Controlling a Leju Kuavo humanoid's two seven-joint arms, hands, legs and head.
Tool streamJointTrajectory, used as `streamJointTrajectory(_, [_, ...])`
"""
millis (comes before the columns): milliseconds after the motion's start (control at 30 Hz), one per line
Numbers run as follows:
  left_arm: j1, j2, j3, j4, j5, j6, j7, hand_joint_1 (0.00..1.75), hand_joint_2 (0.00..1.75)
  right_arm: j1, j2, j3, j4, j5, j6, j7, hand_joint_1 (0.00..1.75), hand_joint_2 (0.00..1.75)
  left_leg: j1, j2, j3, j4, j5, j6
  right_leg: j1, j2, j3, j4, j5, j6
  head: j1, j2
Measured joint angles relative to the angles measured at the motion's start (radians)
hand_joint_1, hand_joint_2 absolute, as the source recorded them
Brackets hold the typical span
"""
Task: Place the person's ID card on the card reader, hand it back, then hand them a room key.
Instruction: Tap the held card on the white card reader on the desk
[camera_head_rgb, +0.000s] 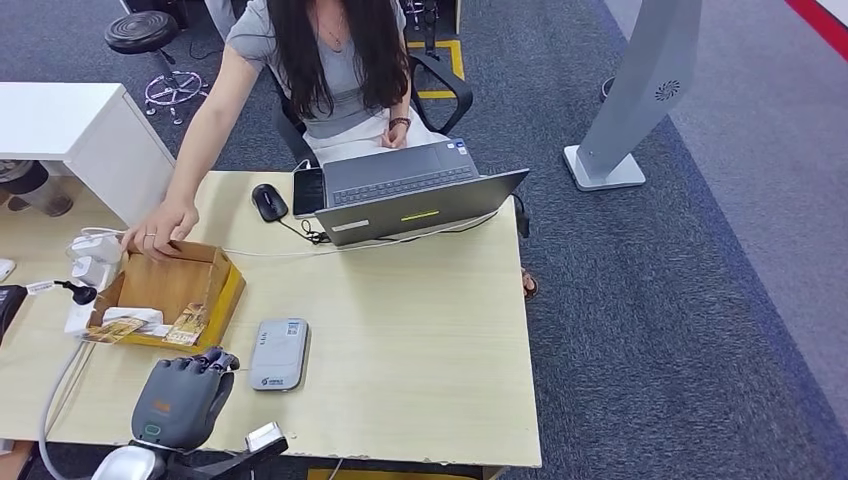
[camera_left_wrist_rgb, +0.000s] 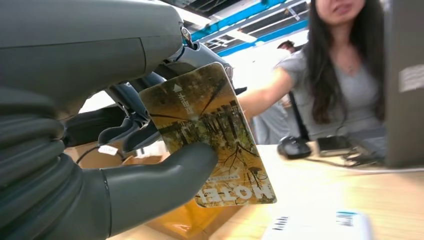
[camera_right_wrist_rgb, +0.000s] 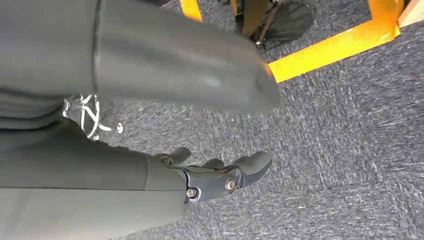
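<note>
Pinching room key (camera_left_wrist_rgb: 210, 135), left hand (camera_head_rgb: 180, 400) beside box (camera_head_rgb: 225, 290) holding cards.

The card reader (camera_head_rgb: 279, 354) lies on the table (camera_head_rgb: 420, 340), right of the box (camera_head_rgb: 170, 290).

Left robot hand (camera_head_rgb: 183, 400) sits low at the bottom left of the head view, back of the hand up, fingers (camera_head_rgb: 208, 362) pointing away from the robot and curled a bit. Its wrist view shows the thick grey thumb (camera_left_wrist_rgb: 165, 180) pressed against a room key card (camera_left_wrist_rgb: 210, 135), with the darker fingers behind it, so it's pinching the card. Right robot hand (camera_right_wrist_rgb: 220, 175) hangs down over grey carpet (camera_right_wrist_rgb: 345, 150), fingers apart and loosely extended, holding nothing.
</note>
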Motion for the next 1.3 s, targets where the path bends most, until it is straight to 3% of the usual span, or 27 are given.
streamJointTrajectory(367, [0.012, 0.025, -0.059, -0.047, 0.036, 0.0, 0.005, 1.75, 1.75, -0.002, 0.005, -0.016, 0.0, 0.01, -0.002, 0.003, 0.0, 1.75, 0.001, 0.0, 0.001, 0.0, 0.001, -0.001, 0.0, 0.0, 0.001, 0.0, 0.0, 0.0, 0.0, 0.0])
streamJointTrajectory(1300, [-0.004, 0.025, -0.066, -0.047, 0.039, 0.0, 0.005, 1.75, 1.75, -0.002, 0.009, -0.017, 0.0, 0.011, -0.002, 0.004, 0.0, 1.75, 0.0, -0.001, 0.001, 0.0, 0.001, -0.001, 0.0, 0.0, 0.001, 0.0, 0.0, 0.0, -0.001, 0.0])
